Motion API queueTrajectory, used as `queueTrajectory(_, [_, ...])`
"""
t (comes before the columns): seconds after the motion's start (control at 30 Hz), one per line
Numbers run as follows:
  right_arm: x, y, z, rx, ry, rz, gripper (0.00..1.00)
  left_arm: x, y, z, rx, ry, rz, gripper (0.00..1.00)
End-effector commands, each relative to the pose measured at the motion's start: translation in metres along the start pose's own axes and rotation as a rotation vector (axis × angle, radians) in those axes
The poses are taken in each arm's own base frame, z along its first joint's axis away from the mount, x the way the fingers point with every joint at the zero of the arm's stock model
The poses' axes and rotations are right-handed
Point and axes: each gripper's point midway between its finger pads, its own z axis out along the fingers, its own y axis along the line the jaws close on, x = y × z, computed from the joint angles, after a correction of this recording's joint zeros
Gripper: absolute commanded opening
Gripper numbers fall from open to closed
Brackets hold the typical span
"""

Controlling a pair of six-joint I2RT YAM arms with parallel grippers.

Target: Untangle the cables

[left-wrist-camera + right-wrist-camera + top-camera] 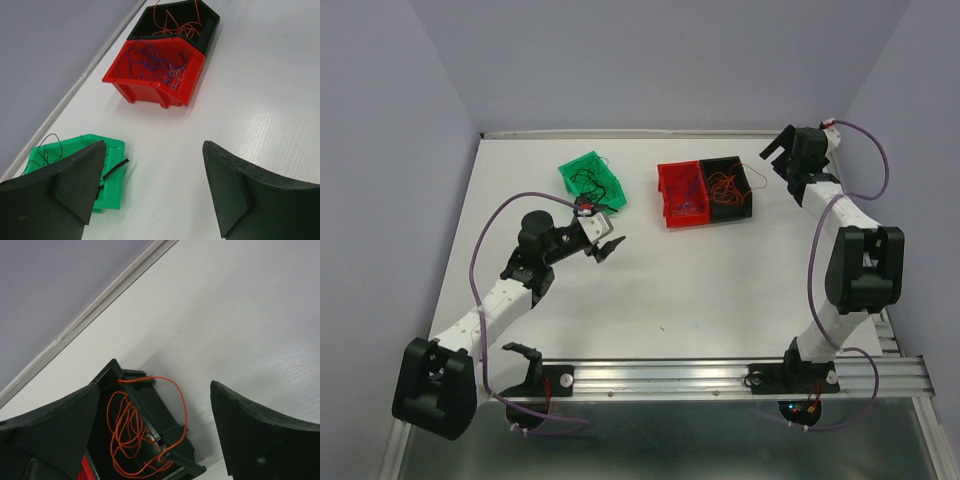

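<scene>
The cables lie sorted in three bins. Black wires (592, 182) sit in the green bin (578, 170), blue-purple wires (150, 65) in the red bin (668, 180), and orange wires (127, 435) in the black bin (745, 205), with one orange loop hanging over its rim. My left gripper (607, 246) is open and empty, just in front of the green bin (80, 150). My right gripper (775, 165) is open and empty, just right of the black bin (165, 410).
The red bin (155, 87) and black bin (210, 20) stand side by side at the back middle of the white table (700, 290). The back wall edge (100, 307) runs close behind them. A metal rail (720, 375) lies along the near edge.
</scene>
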Motion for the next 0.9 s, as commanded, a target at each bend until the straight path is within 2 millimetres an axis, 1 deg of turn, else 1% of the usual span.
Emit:
queueTrajectory(0.0, [0.035, 0.015, 0.004, -0.076, 0.107, 0.047, 0.97, -0.014, 0.000, -0.002, -0.002, -0.046, 0.043, 0.89])
queueTrajectory(0.1, [0.048, 0.015, 0.010, -0.083, 0.140, 0.073, 0.97, -0.013, 0.000, -0.002, 0.000, -0.043, 0.038, 0.89])
queueTrajectory(0.13, [0.055, 0.012, 0.013, -0.077, 0.155, 0.079, 0.97, -0.013, 0.000, -0.001, 0.001, -0.041, 0.038, 0.89])
queueTrajectory(0.3, [0.073, 0.000, 0.021, -0.040, 0.181, 0.108, 0.97, -0.011, -0.001, -0.001, 0.002, -0.038, 0.036, 0.89])
queueTrajectory(0.37, [0.077, -0.006, 0.023, -0.027, 0.182, 0.113, 0.96, -0.012, -0.001, -0.001, 0.002, -0.039, 0.037, 0.89])
queueTrajectory(0.4, [0.077, -0.005, 0.023, -0.031, 0.178, 0.117, 0.94, -0.012, 0.000, -0.001, 0.001, -0.040, 0.040, 0.89])
queueTrajectory(0.47, [0.078, -0.006, 0.023, -0.037, 0.168, 0.125, 0.84, -0.012, 0.000, -0.001, 0.001, -0.040, 0.041, 0.89])
queueTrajectory(0.5, [0.077, -0.006, 0.023, -0.039, 0.163, 0.129, 0.76, -0.012, 0.001, -0.002, -0.002, -0.040, 0.040, 0.89])
queueTrajectory(0.53, [0.073, -0.005, 0.020, -0.042, 0.150, 0.132, 0.59, -0.011, 0.000, -0.001, 0.001, -0.038, 0.038, 0.89])
queueTrajectory(0.57, [0.071, -0.004, 0.020, -0.048, 0.139, 0.134, 0.51, -0.012, 0.000, -0.001, -0.001, -0.038, 0.039, 0.89])
queueTrajectory(0.6, [0.073, -0.006, 0.018, -0.048, 0.141, 0.134, 0.34, -0.011, 0.000, -0.001, 0.001, -0.037, 0.038, 0.89])
queueTrajectory(0.67, [0.067, -0.003, 0.013, -0.061, 0.123, 0.131, 0.20, -0.011, 0.000, -0.001, 0.001, -0.037, 0.039, 0.89])
queueTrajectory(0.7, [0.066, -0.003, 0.012, -0.068, 0.116, 0.115, 0.09, -0.011, 0.000, -0.001, 0.003, -0.037, 0.038, 0.89])
queueTrajectory(0.73, [0.064, -0.003, 0.011, -0.068, 0.107, 0.110, 0.04, -0.011, -0.001, 0.000, 0.005, -0.037, 0.039, 0.89])
queueTrajectory(0.87, [0.058, 0.005, 0.004, -0.053, 0.055, 0.054, 0.03, -0.012, -0.001, -0.001, 0.005, -0.039, 0.039, 0.89])
